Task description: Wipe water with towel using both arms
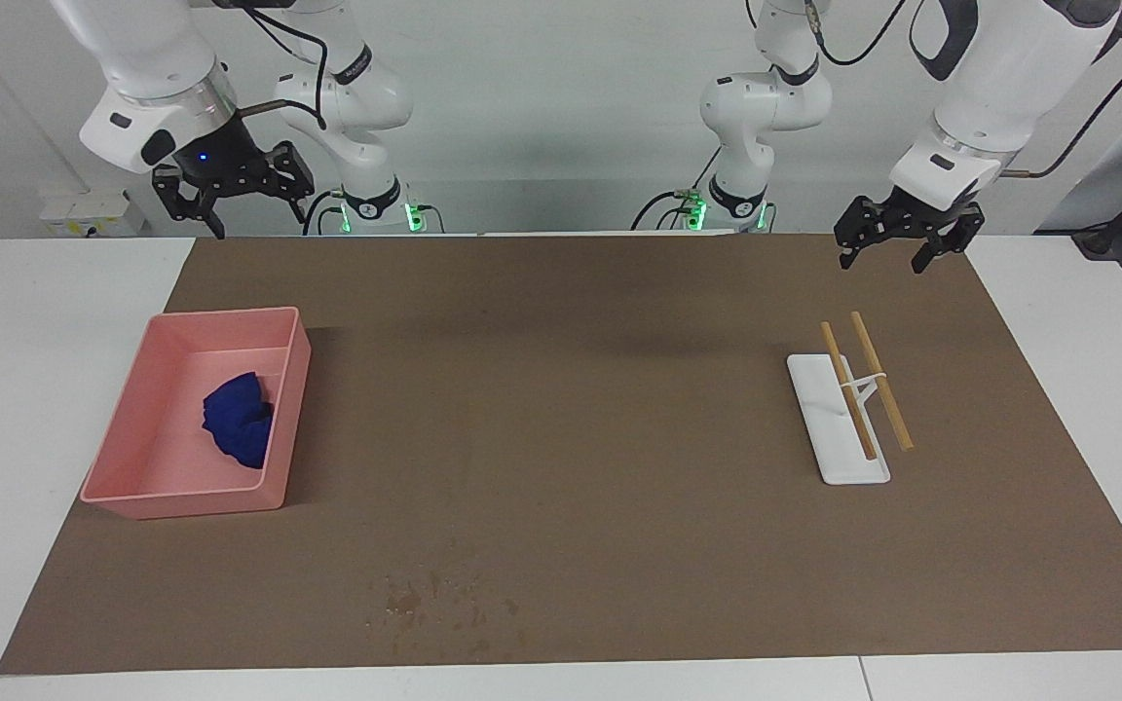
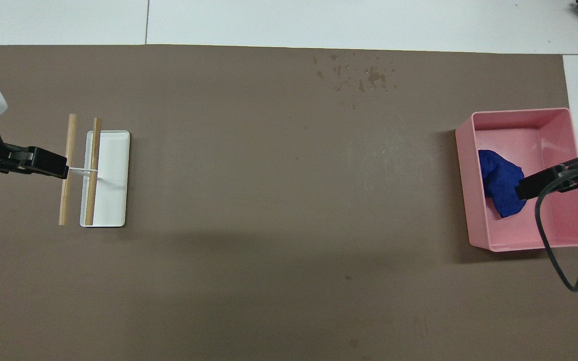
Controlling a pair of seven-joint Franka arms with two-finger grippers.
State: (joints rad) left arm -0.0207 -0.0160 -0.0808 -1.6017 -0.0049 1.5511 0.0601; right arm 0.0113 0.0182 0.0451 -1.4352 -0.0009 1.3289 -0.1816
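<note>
The deep-blue towel lies crumpled in the pink tray at the right arm's end of the table; it also shows in the overhead view. My right gripper is open and empty, high in the air over the tray's robot-side edge; from above its tip overlaps the towel. My left gripper is open and empty, raised over the mat near the white stand, and waits. A patch of water drops lies on the brown mat, farther from the robots than the tray.
A white flat stand with two wooden sticks sits at the left arm's end of the table, also seen from above. The right arm's black cable hangs over the tray's nearer corner.
</note>
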